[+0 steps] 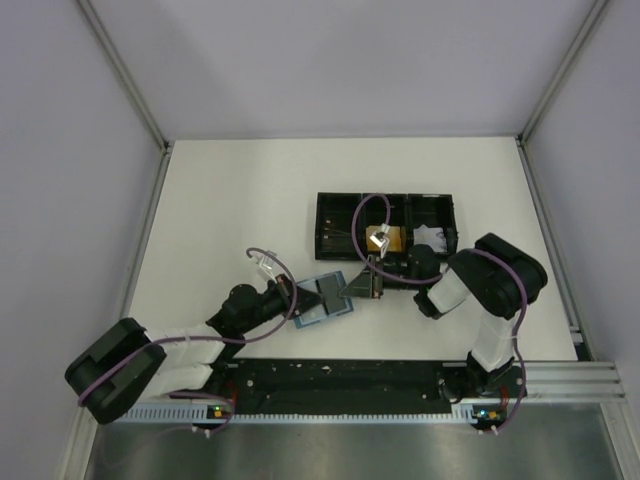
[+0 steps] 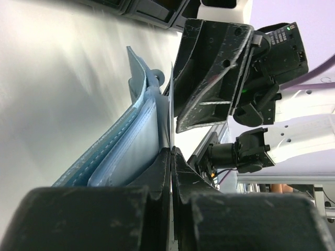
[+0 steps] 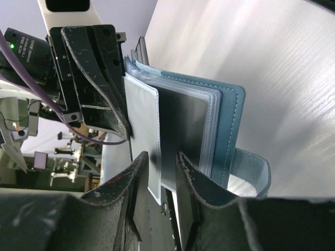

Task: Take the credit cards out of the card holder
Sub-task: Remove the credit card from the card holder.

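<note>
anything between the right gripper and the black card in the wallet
A light panel does. The right gripper straddles the edge of that panel, in front of the flat black plastic card, which sits in a slot of the teal-blue two-leaf card holder.

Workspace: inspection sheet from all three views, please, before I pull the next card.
Surface: white table, no spills seen.
Job's things: card holder lies open between the grippers. The black card is in the holder. The orange-gold card lies in the middle compartment of the black tray.
Clutter: white wad of paper in the tray's right-hand compartment.
Grippers: left gripper is shut on the card holder. The right gripper straddles the light panel's edge; grip cannot be told.
Cables: purple cables loop above each wrist, none snagged.
Surroundings: white walls, metal frame posts; green floor and equipment beyond the table.
</note>
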You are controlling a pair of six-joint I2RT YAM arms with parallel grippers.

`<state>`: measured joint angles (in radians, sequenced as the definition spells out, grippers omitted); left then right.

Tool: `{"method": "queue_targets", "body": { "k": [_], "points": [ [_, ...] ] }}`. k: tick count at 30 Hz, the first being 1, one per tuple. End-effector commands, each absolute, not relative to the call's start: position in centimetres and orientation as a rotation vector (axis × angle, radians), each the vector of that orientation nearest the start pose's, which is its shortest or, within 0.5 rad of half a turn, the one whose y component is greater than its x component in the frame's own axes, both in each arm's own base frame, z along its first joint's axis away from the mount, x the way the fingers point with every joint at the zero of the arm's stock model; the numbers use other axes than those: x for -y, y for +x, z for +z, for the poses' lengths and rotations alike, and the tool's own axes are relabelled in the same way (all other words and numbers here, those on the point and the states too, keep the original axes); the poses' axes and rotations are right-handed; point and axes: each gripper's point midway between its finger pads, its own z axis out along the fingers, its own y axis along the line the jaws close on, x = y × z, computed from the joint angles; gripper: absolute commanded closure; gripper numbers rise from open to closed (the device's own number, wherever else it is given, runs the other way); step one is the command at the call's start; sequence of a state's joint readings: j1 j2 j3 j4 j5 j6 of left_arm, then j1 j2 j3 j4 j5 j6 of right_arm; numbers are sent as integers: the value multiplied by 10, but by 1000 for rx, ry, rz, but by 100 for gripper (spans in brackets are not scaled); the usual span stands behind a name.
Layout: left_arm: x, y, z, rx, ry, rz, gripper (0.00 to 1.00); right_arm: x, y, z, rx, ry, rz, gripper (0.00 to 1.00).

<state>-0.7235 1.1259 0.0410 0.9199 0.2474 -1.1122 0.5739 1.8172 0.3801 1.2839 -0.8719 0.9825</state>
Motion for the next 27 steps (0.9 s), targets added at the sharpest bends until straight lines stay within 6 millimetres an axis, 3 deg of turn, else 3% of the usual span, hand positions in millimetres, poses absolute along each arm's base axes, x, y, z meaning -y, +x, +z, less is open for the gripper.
{"method": "queue_targets", "body": {
  "k": [1, 4, 6, 23, 26, 27],
  "points": [
    [256, 160, 113, -1932, -131, -1566, 100, -315, 191, 99, -1963, -422, 1837, 80],
    [253, 160, 112, -1925, -140, -1555, 100, -314, 191, 99, -1960, -419, 1837, 95],
    [249, 160, 110, -1916, -148, -1540, 100, -312, 193, 97, -1964, -409, 1832, 100],
    [219, 160, 72, -1988, -243, -1353, 100, -305, 197, 94, -1968, -354, 1836, 100],
    [222, 159, 76, -1978, -224, -1372, 100, -306, 196, 102, -1929, -366, 1856, 100],
    [223, 158, 78, -1973, -216, -1379, 100, -306, 196, 106, -1912, -370, 1864, 95]
  ]
}}
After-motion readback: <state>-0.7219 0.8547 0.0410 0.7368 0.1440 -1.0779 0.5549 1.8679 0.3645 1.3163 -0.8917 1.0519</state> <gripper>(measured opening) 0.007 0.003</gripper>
